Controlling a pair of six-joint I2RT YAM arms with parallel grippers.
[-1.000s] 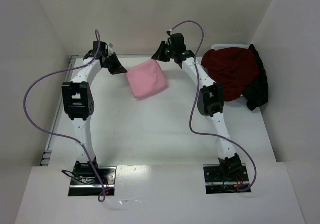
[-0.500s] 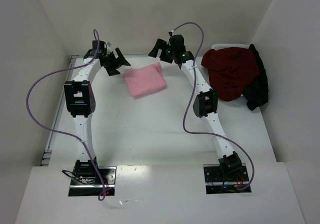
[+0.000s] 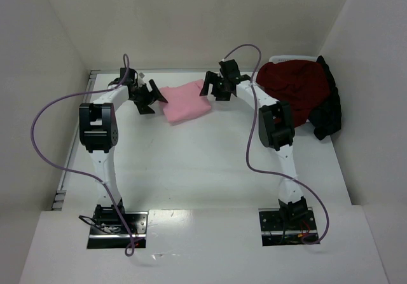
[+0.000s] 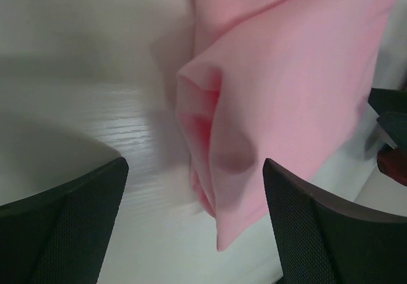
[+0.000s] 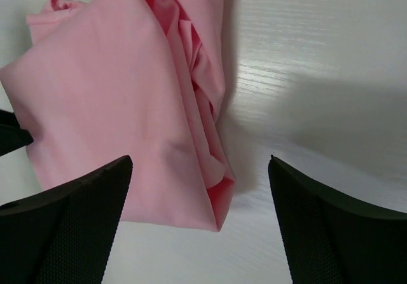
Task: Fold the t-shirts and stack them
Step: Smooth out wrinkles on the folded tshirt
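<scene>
Folded pink t-shirt lies at the far middle of the table, flanked by the left gripper and right gripper, both spread wide and holding nothing.
Only the wrist views show its bunched, layered fold edges, one end between each pair of fingers. The top view alone shows a maroon t-shirt heaped over a black t-shirt at far right, partly hidden by the right arm's elbow.

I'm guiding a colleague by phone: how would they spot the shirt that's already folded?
At the far side of the white table, between the open left gripper and right gripper, lies the pink t-shirt, folded into a compact packet. Unlike the dark red t-shirt and black t-shirt heaped at the far right, it is pale and flat.
</scene>
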